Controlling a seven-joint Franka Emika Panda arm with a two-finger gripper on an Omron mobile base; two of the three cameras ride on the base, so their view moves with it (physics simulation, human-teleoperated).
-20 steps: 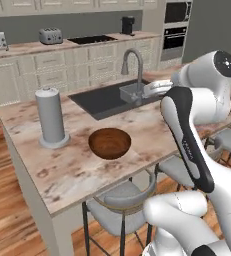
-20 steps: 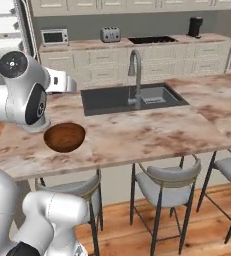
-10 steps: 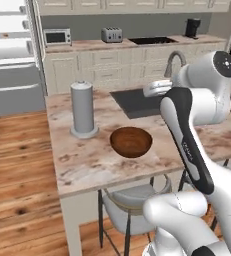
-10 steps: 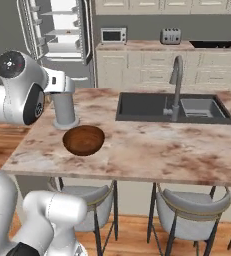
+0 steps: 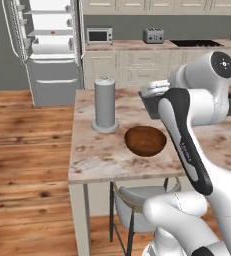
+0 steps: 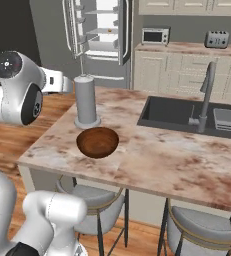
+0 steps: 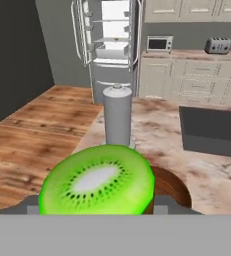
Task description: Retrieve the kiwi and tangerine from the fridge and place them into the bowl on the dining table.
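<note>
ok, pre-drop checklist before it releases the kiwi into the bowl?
1. Kiwi in the gripper, cut green face toward the hand camera: ok.
2. Bowl upright on the dining table, nothing in it: ok.
3. Gripper over the bowl: cannot tell; hand view shows the bowl's rim just beyond the kiwi.
4. Grey cylinder stands apart from the bowl, behind it: ok.
5. Fridge doors open for the second fetch: ok.
6. Tangerine: small orange shape on a fridge shelf, too small to confirm: cannot tell.
</note>
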